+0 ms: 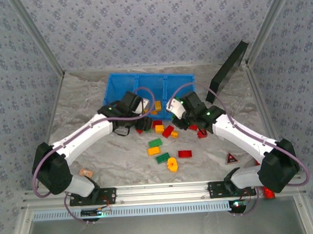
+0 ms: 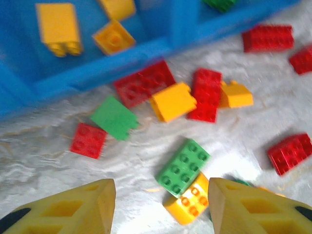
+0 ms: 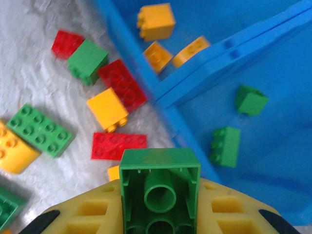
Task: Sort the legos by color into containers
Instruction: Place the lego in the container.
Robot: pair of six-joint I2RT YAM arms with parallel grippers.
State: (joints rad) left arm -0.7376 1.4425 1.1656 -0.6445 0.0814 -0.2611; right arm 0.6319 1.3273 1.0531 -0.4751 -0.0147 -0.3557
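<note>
The right pincer (image 3: 160,217) is clamping a green studded plastic brick (image 3: 160,180) between its yellow, cut-out fingers (image 3: 92,214), with the jaws drawn tight on the brick's sides. The brick's hollow underside, with its round tubes, is facing the wrist camera. The pincer is hanging about over the near wall of the bright blue rectangular plastic bin (image 3: 204,78), a smooth, glossy tray parted by thin raised dividers. Two small green bricks (image 3: 225,145) are lying in the compartment ahead of the pincer. Three yellow-orange bricks (image 3: 156,20) are resting in the neighbouring compartment, one of them close against the divider.

The left pincer (image 2: 161,207) is standing partly open and gripping nothing, its two yellow fingertips (image 2: 73,209) well apart above the marbled, wrinkled white bench (image 2: 39,146). Between them a green eight-stud brick (image 2: 183,167) is lying on the bench, touching a yellow-orange studded brick (image 2: 187,207). Nearer the bin's wall, a long red studded brick (image 2: 204,92), a smooth-sided yellow-orange block (image 2: 171,101) and a square red brick (image 2: 145,87) are lying bunched together, and a flat-faced green block (image 2: 114,117) is lying just beside them.

In the top view, more loose pieces are lying scattered on the bench between the two arms, among them a red oblong brick (image 1: 184,153) and a rounded orange piece (image 1: 172,164).
</note>
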